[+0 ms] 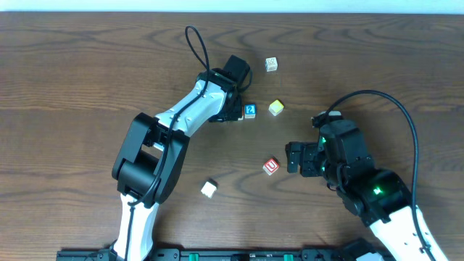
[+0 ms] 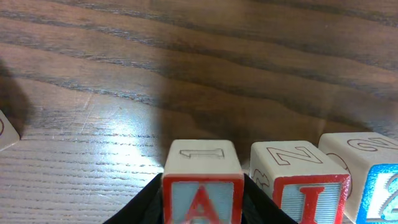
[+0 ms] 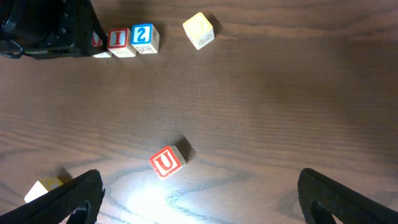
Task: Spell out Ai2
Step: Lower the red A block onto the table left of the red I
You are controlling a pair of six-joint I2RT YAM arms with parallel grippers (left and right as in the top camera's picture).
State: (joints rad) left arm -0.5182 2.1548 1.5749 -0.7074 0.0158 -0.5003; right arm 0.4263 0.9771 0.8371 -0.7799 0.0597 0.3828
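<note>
In the left wrist view, my left gripper [image 2: 203, 211] is shut on the red "A" block [image 2: 203, 180], which rests on the table. The red "I" block [image 2: 298, 180] stands right beside it, then the blue "2" block [image 2: 380, 193], all in one row. In the overhead view the left gripper [image 1: 233, 109] hides A and I; only the "2" block [image 1: 249, 110] shows. The right wrist view shows the "I" block [image 3: 118, 40] and the "2" block [image 3: 143, 36] side by side. My right gripper [image 3: 202, 199] is open and empty, near the red "U" block [image 3: 166, 162].
A yellow block [image 1: 275, 108] lies just right of the row. A beige block [image 1: 270, 64] sits farther back. The "U" block [image 1: 270, 166] lies left of the right gripper [image 1: 293, 157]. A white block [image 1: 209, 189] lies at the front, near the left arm.
</note>
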